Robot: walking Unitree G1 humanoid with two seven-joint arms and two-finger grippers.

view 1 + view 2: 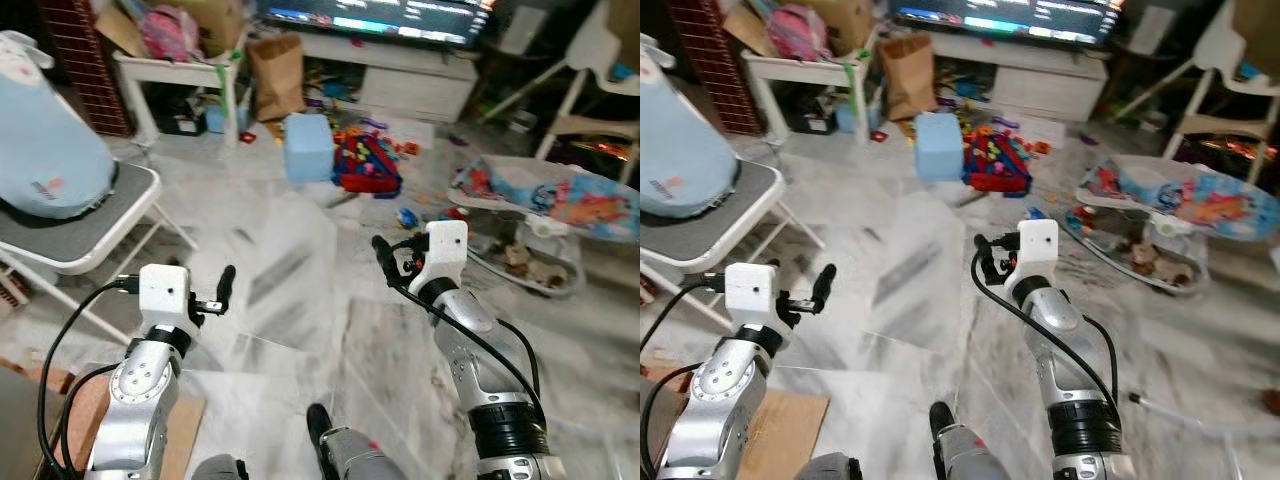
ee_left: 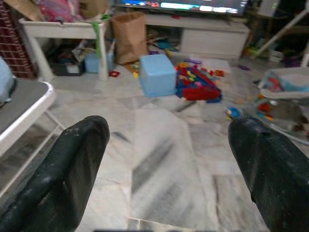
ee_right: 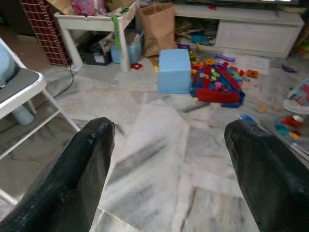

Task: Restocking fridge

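Observation:
Both arms are raised in front of me over a marble floor. My left gripper points forward and is open; in the left wrist view its two black fingers stand wide apart with nothing between them. My right gripper is held at about the same height. It is open as well, its fingers spread wide over bare floor and holding nothing.
A grey folding chair carrying a light blue bag stands close on my left. Ahead lie a blue box, a pile of toy blocks, a paper bag, a white side table and a TV cabinet. On the right is a baby bouncer.

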